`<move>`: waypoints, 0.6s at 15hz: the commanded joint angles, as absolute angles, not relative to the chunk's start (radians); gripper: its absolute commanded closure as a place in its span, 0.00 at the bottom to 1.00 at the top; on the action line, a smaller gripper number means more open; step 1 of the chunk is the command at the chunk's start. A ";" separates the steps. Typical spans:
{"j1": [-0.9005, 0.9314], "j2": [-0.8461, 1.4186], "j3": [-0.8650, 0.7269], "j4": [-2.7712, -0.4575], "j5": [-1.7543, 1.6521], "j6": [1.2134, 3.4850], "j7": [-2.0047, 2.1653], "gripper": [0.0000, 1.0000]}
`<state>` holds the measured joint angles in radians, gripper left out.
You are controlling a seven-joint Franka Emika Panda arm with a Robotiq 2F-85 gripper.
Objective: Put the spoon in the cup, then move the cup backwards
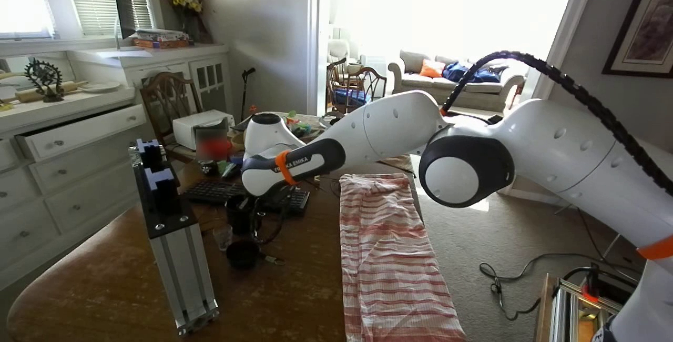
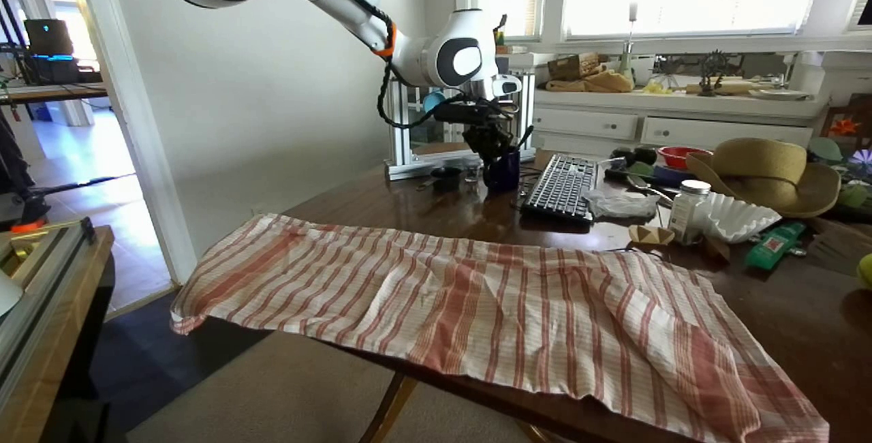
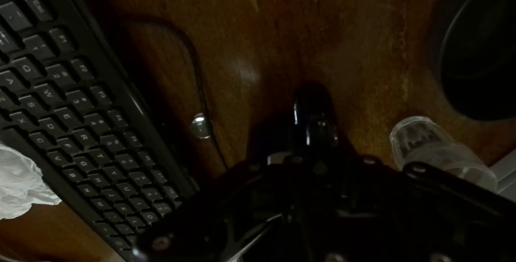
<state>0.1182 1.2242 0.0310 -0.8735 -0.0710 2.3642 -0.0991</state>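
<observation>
A red-striped cloth lies closest to me in an exterior view, draped over the near edge of the tabletop. Past it the black cup stands upright, the fingers reaching down at it. A slender shaft, dark against the light, slants up out of its mouth toward the keyboard; I take it for the spoon. So I judge that half done, and shifting the cup to be the step in hand.

In an exterior view filled by the white arm, a clear glass and a squat dark pot sit just beside the cup, on the side of the aluminium post. With neighbours that near, I'd want a narrow path; the glass looks easy to knock over.

In the wrist view the fingers' dark links draw close together, and what seems the cup's glossy handle pokes out ahead of them. In that gloom I cannot tell whether they grip it or merely stand against it. A cord curls over the wood toward the keyboard.

Doing this well, I think, means making sure of the hold first, then one slow, level slide, so the leaning spoon doesn't rock the cup. Which way "backwards" runs I can't tell from here; toward the keyboard, the cord could catch the base, so a slight lift would help there. Then part the fingers evenly and rise clear of the spoon.
</observation>
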 commanded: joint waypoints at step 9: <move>0.146 1.144 -0.012 -0.871 -0.081 2.269 -0.069 0.00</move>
<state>0.1399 1.2138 0.0079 -0.8208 -0.0710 2.3334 -0.0963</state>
